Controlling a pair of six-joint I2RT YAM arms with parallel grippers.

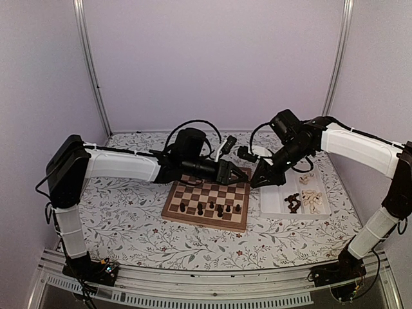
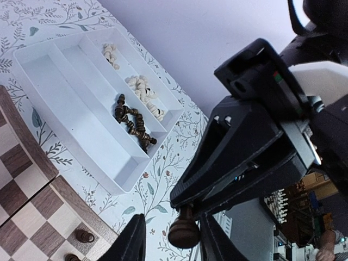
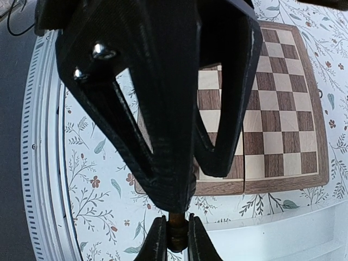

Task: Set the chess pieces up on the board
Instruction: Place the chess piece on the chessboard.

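The board (image 1: 172,210) lies mid-table with several dark chess pieces (image 1: 200,208) along its near rows. Just off its far right corner the two grippers meet in the air. My right gripper (image 1: 255,183) is shut on a dark chess piece (image 2: 184,231), pinching its narrow end (image 3: 176,235). My left gripper (image 2: 173,229) is open, one finger on each side of that piece's round base. A gap shows on the left side, while the right finger (image 2: 213,239) stands close to the base. In the right wrist view the left gripper's black fingers (image 3: 163,136) hide part of the board (image 3: 272,109).
A white compartment tray (image 1: 275,201) sits right of the board. It holds dark pieces (image 2: 133,122) in one slot and cream pieces (image 2: 144,95) in another. The floral tablecloth (image 1: 129,219) covers the table, and purple walls close in behind.
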